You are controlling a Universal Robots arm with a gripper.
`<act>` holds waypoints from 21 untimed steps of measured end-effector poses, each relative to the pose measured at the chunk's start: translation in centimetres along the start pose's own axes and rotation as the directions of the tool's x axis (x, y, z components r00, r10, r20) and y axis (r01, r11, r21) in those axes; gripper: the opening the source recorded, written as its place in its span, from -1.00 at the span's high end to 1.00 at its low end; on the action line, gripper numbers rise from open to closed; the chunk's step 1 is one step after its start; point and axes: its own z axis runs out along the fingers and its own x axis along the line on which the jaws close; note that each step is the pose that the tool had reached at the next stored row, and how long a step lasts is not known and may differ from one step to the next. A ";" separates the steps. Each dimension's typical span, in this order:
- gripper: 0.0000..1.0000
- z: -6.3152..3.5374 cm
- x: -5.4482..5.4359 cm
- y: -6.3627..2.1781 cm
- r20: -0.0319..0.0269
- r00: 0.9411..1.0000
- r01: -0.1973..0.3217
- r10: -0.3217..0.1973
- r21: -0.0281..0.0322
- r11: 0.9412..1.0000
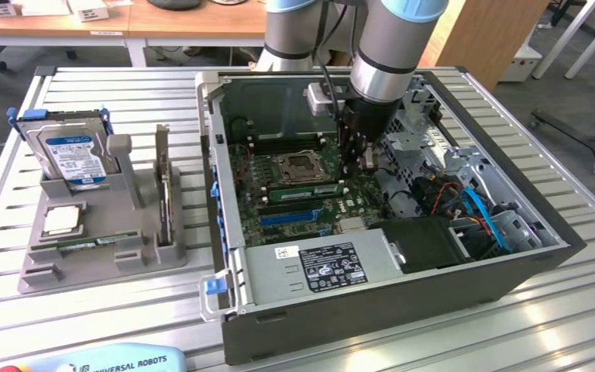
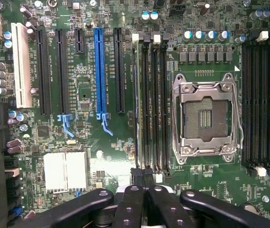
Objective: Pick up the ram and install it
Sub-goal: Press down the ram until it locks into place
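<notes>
— Where's the ram (image 2: 136, 118)?
— Seated in the memory slot just beside the CPU socket (image 2: 206, 118), directly under the gripper (image 2: 144, 190), whose fingers are pressed together, holding nothing.
— And the containers?
— The computer case (image 1: 380, 298) holds the motherboard (image 2: 92, 152); the grey holder (image 1: 101, 260) carries the hard drive (image 1: 70, 155).

An open computer case (image 1: 380, 310) sits on the slatted surface (image 1: 122, 325), beside a grey holder (image 1: 101, 263) carrying a hard drive (image 1: 70, 155).

The arm (image 1: 386, 46) is reaching steeply downward, its wrist pointing nearly straight down. The tool (image 2: 146, 190) is hanging below it with its fingers (image 2: 130, 209) pressed together, jaws fully closed.
</notes>
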 end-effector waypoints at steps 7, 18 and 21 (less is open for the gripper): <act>0.80 0.22 -0.3 0.02 0.000 1.000 0.000 0.000 0.000 1.000; 0.80 0.81 -0.3 0.01 0.000 1.000 0.000 0.000 0.000 1.000; 0.80 0.82 -0.3 0.01 0.000 1.000 0.000 0.000 0.000 1.000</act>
